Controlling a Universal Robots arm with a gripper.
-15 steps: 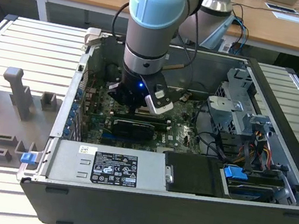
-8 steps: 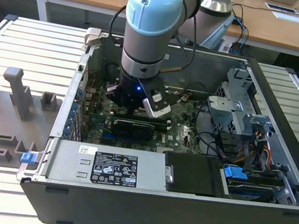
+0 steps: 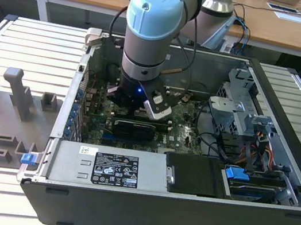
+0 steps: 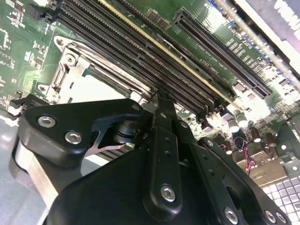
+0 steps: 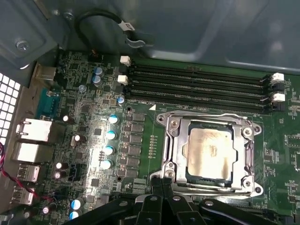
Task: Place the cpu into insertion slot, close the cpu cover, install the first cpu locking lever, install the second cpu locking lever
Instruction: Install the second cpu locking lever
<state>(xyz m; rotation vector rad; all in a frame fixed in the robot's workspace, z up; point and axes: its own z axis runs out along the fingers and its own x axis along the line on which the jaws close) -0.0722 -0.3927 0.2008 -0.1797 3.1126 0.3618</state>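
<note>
The cpu point(image 5: 211, 153) lies flat in the insertion slot point(image 5: 169, 140), its pale metal face showing through the window of the cpu cover point(image 5: 243, 157). That cover is folded down flat over it. Thin wire levers run along two sides of the socket, one beside the memory slots point(image 5: 206, 116) and one on the gripper's side point(image 5: 213, 191). My gripper point(image 5: 162, 183) hangs just beside the socket's edge, fingers shut together and holding nothing. In the second wrist view the fingertip point(image 4: 161, 97) is just above the socket frame point(image 4: 70, 70). In the exterior view the gripper point(image 3: 135, 108) reaches down into the computer case point(image 3: 121, 212).
Long black memory slots point(image 5: 197, 86) run next to the socket. Rear ports point(image 5: 33, 130) and capacitors point(image 5: 108, 150) stand on its other side. A black graphics card point(image 3: 136, 128), a power supply point(image 3: 107, 166) and a drive cage point(image 3: 238, 113) crowd the case. A grey fixture tray point(image 3: 5, 110) lies outside it.
</note>
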